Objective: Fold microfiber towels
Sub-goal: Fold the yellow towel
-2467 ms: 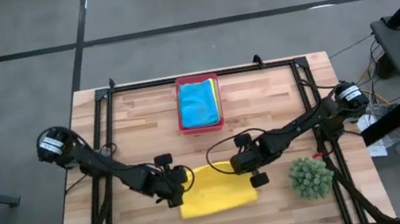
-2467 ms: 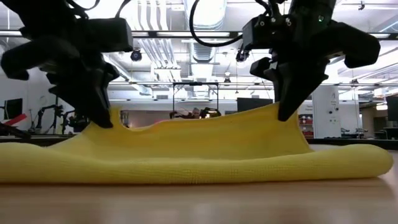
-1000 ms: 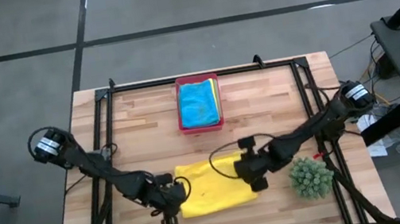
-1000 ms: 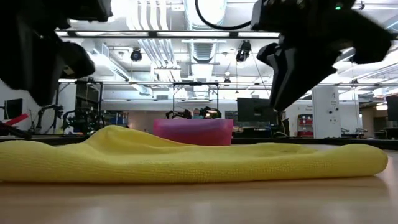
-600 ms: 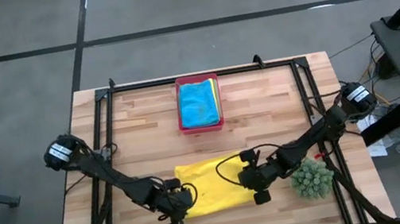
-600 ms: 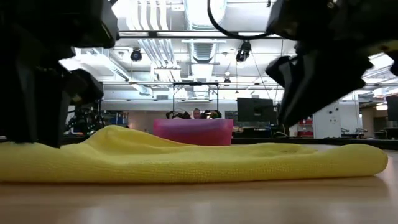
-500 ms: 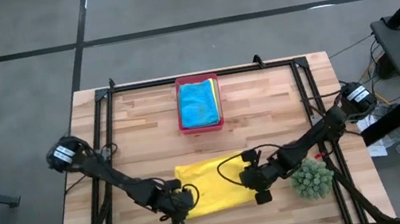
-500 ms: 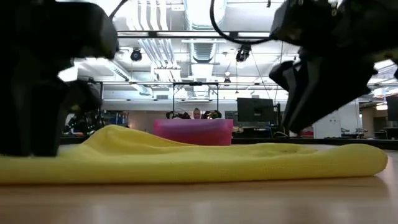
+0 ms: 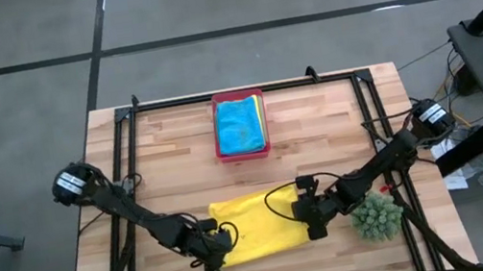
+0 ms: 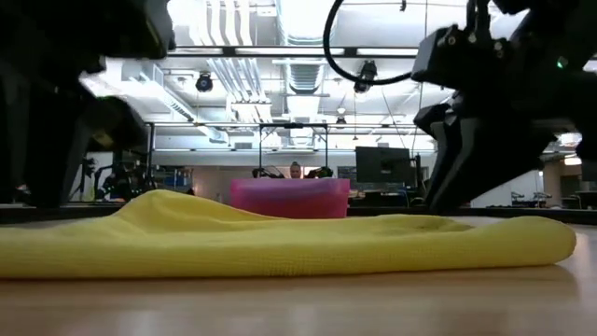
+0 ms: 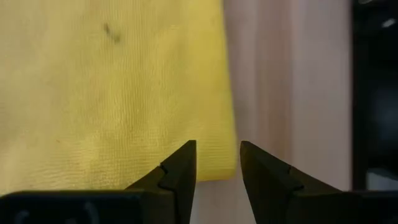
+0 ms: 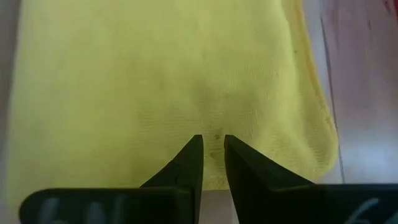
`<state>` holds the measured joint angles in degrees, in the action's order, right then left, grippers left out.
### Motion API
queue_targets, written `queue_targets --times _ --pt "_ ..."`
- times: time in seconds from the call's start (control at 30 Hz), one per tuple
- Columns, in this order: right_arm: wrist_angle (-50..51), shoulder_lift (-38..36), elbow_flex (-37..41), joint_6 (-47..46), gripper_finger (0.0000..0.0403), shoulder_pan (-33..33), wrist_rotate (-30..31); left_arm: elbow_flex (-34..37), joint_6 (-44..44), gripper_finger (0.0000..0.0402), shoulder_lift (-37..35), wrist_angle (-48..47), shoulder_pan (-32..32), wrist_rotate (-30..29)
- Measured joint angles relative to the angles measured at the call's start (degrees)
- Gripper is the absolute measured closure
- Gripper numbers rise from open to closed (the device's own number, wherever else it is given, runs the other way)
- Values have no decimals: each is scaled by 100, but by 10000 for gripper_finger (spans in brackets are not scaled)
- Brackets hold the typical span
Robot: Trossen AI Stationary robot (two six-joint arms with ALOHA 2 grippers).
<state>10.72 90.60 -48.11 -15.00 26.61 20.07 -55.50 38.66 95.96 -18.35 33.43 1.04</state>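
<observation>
The left gripper (image 11: pixel 217 165) hangs with fingers parted over the near left corner of the yellow towel (image 9: pixel 256 226), holding nothing. The right gripper (image 12: pixel 212 158) shows only a narrow gap between its fingers and sits empty above the towel's near right edge. Both have released the far edge they had lifted, and the left has moved to the near side. The towel lies folded in half on the table (image 9: pixel 167 157); the next fold appears due. Remaining towels (image 9: pixel 240 126) sit in the pink tray (image 9: pixel 244 153).

towel (image 9: pixel 254 228): yellow cloth, matt, fine nubby weave | table (image 9: pixel 320 138): wood planks, smooth | tray (image 9: pixel 244 152): pink plastic
</observation>
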Motion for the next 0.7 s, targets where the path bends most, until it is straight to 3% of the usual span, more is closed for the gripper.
queue_targets --times 0.17,0.27,0.4,0.53,0.7 --pt "342 -90 -252 -325 346 0 -4 3 -1 293 -324 -17 -7 -33" --pt "768 -93 -476 -1228 346 -67 -120 33 -3 293 -429 -10 -9 -192" --pt "1278 -114 -696 -2493 335 -284 -790 98 -1 292 -429 -94 -9 -750" --pt "1307 -117 -684 -3309 297 -251 -1053 181 6 292 -417 -103 -9 -1175" --pt "1310 -126 -635 -4368 226 -274 -1094 236 169 292 -415 -524 15 -1219"
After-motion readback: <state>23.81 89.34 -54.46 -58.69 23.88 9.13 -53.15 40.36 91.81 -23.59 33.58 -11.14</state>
